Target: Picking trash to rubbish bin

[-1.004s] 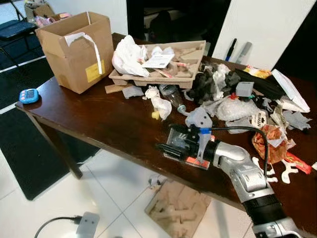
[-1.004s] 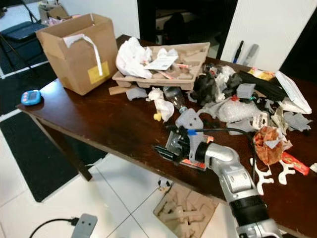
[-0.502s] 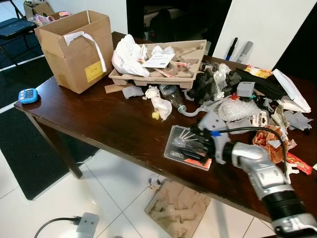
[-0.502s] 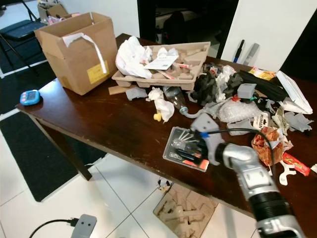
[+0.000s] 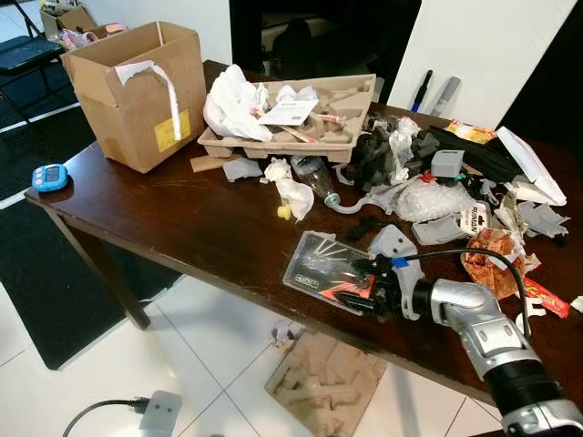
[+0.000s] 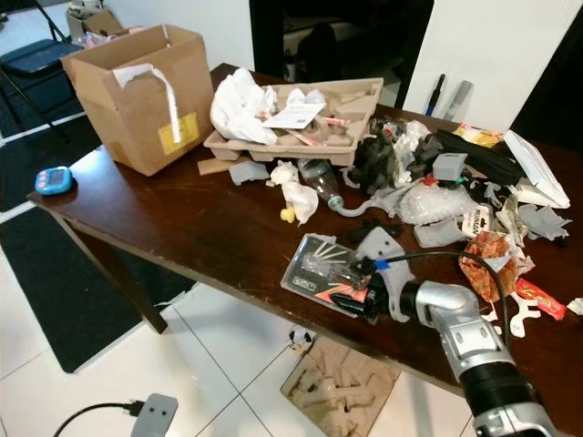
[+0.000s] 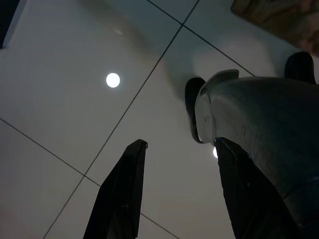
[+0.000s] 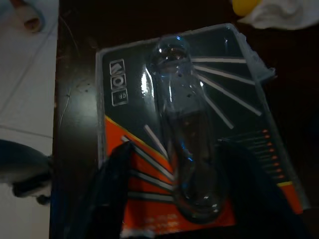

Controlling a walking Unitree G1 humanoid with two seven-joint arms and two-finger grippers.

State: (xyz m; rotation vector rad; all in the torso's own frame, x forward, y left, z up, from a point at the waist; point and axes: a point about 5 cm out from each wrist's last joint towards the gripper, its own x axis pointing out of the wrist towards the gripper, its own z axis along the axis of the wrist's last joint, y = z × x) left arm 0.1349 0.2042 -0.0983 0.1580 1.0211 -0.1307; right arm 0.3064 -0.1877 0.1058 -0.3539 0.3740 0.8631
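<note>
Right gripper [image 5: 364,278] fingers apart over blister pack [image 5: 324,270] near worktop [image 5: 182,218] edge; light, slick, stiff — pinch the card edge.

Well to the left of the right pincer [image 5: 363,278], at the near left corner of the dark wooden surface [image 5: 191,218], a blue timer [image 5: 49,176] lies flat near the edge. Below the pincer, above the white tiled floor [image 5: 196,364], the left arm's grey camera mount hangs with its black cable running off leftward. Farther left and beyond, a black folding chair [image 5: 23,50] stands on a dark mat [image 5: 46,273].
</note>
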